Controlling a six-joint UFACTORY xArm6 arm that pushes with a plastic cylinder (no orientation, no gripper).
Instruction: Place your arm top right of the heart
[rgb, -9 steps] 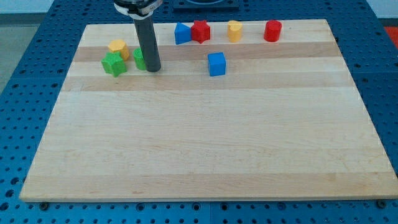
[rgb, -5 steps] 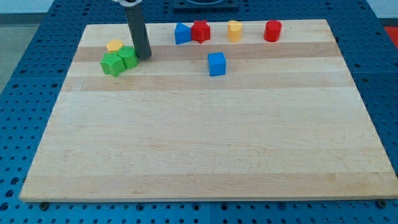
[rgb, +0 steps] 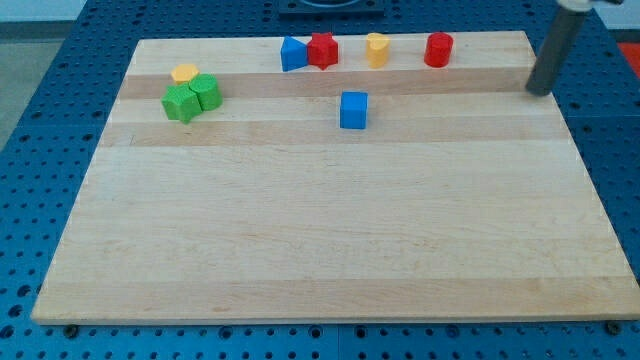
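My tip is at the board's right edge near the view's top, to the right of and a little below the red cylinder. The yellow heart-like block stands near the top edge, far left of my tip. A red star touches a blue triangular block left of it. A blue cube sits below them. At the upper left, a yellow block, a green block and a green star are bunched together.
The wooden board lies on a blue perforated table. The rod reaches in from the view's top right corner.
My rod left the green blocks at the upper left, after pushing the green block against the star, and swept across to the right edge. The blue cube shifted slightly down and right.
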